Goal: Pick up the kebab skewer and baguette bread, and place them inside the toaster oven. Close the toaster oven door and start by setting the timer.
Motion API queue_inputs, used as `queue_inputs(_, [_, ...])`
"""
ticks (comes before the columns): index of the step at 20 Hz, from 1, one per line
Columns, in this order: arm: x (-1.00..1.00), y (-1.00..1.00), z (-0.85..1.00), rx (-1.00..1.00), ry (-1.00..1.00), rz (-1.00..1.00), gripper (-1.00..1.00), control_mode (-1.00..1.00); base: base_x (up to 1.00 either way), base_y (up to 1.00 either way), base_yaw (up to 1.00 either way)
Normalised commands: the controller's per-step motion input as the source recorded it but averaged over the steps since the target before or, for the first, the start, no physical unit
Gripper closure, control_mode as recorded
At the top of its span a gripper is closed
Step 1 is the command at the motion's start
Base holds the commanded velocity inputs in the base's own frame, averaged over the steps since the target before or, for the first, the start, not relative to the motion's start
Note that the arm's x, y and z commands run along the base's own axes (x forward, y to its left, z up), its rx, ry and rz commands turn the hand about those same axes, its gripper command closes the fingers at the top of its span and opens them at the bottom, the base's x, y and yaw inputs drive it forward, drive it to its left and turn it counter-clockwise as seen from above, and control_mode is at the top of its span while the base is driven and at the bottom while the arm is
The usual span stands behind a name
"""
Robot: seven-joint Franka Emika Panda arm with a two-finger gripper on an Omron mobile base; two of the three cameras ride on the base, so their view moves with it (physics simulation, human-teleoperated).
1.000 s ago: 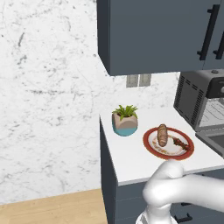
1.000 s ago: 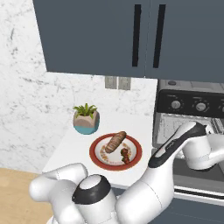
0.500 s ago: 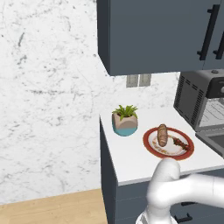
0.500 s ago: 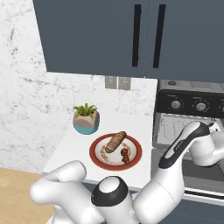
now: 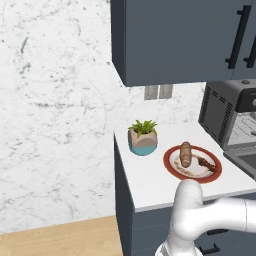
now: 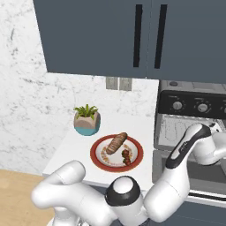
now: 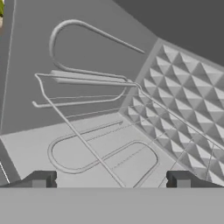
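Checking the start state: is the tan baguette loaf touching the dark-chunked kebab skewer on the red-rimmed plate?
Apart. The right base view shows white plate between tan baguette loaf and dark-chunked kebab skewer.

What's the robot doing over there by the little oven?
The robot's arm is reaching to the toaster oven, whose door is open. Its gripper is open and holding nothing, looking down at the wire rack inside the oven. The kebab skewer and the baguette bread lie on the red-rimmed plate on the counter, next to a small potted plant. So no food has gone into the oven yet.
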Motion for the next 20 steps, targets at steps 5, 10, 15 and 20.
queue_inputs(5, [0.39,-0.2,-0.15,-0.01,-0.02,0.0,-1.0,-1.0,0.0,0.0,0.0])
queue_inputs(10, [0.29,-0.27,-0.25,-0.04,0.0,0.0,-1.0,-1.0,0.0,0.0,0.0])
queue_inputs(15, [0.08,-0.13,-0.14,-0.05,-0.03,-0.01,1.0,-1.0,0.0,0.0,0.0])
queue_inputs(20, [0.0,0.0,-0.27,-0.02,-0.02,-0.03,1.0,-1.0,0.0,0.0,0.0])
